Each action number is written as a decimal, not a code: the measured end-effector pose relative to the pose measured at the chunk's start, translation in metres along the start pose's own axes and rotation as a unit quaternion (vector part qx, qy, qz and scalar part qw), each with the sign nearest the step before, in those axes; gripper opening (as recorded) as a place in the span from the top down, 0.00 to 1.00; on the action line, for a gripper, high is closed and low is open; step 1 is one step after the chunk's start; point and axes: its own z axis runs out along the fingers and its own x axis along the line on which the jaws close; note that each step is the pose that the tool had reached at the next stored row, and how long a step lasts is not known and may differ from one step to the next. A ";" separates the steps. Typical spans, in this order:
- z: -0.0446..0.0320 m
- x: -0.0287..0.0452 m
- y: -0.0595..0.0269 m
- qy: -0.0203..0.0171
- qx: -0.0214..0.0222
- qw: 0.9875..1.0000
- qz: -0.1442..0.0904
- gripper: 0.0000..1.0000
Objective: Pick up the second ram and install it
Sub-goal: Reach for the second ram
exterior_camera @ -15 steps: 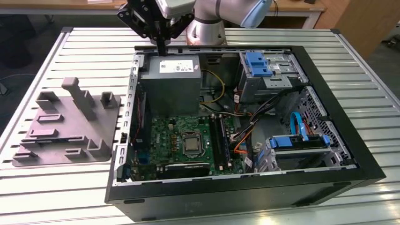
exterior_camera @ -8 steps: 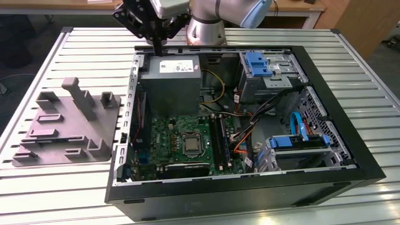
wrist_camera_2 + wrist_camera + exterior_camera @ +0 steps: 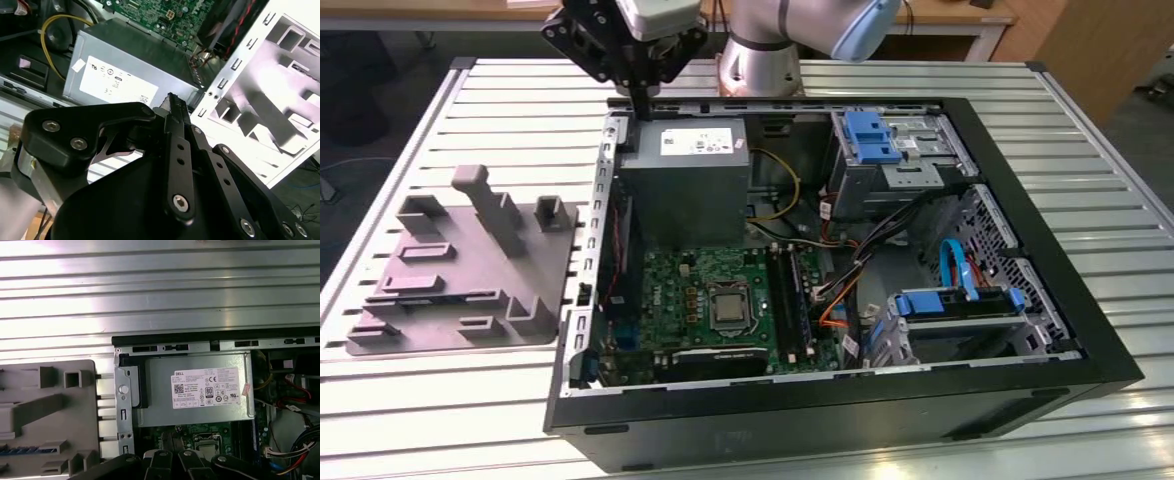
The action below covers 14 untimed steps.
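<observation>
My gripper [image 3: 640, 110] hangs above the back corner of the open computer case [image 3: 1067, 250], over the edge of the silver power supply [image 3: 683, 160] on the exterior view's left. Its fingers [image 3: 173, 107] are pressed together and I see nothing between them. The long dark memory slots [image 3: 787, 290] run beside the processor socket [image 3: 726, 305] on the green motherboard. I cannot tell whether a ram sits in them. In the first wrist view a thin bluish strip [image 3: 15, 450] lies in the grey holder [image 3: 45, 410]; whether it is the ram I cannot tell.
The grey holder [image 3: 454, 270], with upright posts and slots, lies on the slatted metal table [image 3: 520, 90] to the exterior view's left of the case. Inside the case are blue drive brackets [image 3: 870, 135], a drive cage [image 3: 961, 310] and loose cables [image 3: 854, 270].
</observation>
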 end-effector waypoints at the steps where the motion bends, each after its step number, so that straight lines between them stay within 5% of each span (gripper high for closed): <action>1: 0.0000 0.0025 -0.0002 0.000 0.000 1.000 0.000 0.90; 14: -0.0001 0.0369 -0.0028 0.000 0.000 1.000 0.000 0.90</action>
